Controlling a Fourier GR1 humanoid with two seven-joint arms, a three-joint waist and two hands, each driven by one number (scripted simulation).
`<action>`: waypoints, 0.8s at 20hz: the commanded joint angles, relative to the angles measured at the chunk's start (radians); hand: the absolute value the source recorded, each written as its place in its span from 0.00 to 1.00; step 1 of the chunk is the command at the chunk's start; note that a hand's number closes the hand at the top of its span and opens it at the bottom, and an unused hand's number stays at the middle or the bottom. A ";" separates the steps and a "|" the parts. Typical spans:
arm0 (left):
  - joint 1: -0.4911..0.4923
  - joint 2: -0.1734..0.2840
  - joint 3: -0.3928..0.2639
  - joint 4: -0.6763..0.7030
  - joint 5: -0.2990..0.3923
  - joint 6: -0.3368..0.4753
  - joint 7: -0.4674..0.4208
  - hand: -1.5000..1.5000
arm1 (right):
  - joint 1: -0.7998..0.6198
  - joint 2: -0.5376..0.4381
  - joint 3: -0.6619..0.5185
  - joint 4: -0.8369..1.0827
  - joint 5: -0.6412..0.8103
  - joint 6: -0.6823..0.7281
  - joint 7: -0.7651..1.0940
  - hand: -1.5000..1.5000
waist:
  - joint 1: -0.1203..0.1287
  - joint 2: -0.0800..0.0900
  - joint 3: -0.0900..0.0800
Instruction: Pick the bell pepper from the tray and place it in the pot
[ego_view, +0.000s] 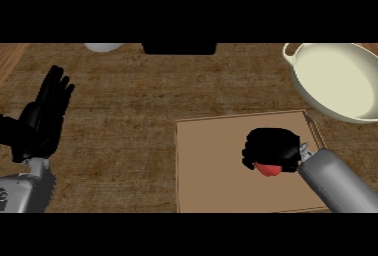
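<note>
Curling over 1 red bell pepper (267, 169), R hand (273, 146) seems closed on it, mid tray (210, 165). 1 pot (336, 82) at top-right edge; bare counter (148, 95) between. L hand (43, 120) rests open, left edge.

Both hands in view, right one low and curled.
Right hand (272, 146) fingers bent under, grey forearm angling in from lower right; left hand (40, 120) resting open at left edge, fingers up.

The brown, wood-grained counter top (140, 100) carries a flat tan rectangular tray (214, 175) under the right hand (272, 147), and a cream round pot (336, 82) beyond that hand.
</note>
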 joint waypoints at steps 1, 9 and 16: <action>0.004 -0.018 0.016 0.041 -0.019 -0.018 -0.038 0.50 | -0.010 0.040 -0.025 0.089 0.061 -0.048 -0.057 1.00 | 0.001 0.005 0.004; 0.051 0.008 0.063 -0.049 -0.003 -0.011 0.017 0.50 | 0.272 -0.084 -0.100 -0.097 -0.066 -0.046 -0.064 1.00 | -0.041 -0.008 0.004; 0.069 0.005 0.067 -0.060 -0.008 -0.010 0.004 0.50 | 0.586 -0.278 -0.301 -0.278 -0.306 -0.018 -0.133 1.00 | -0.068 -0.010 0.002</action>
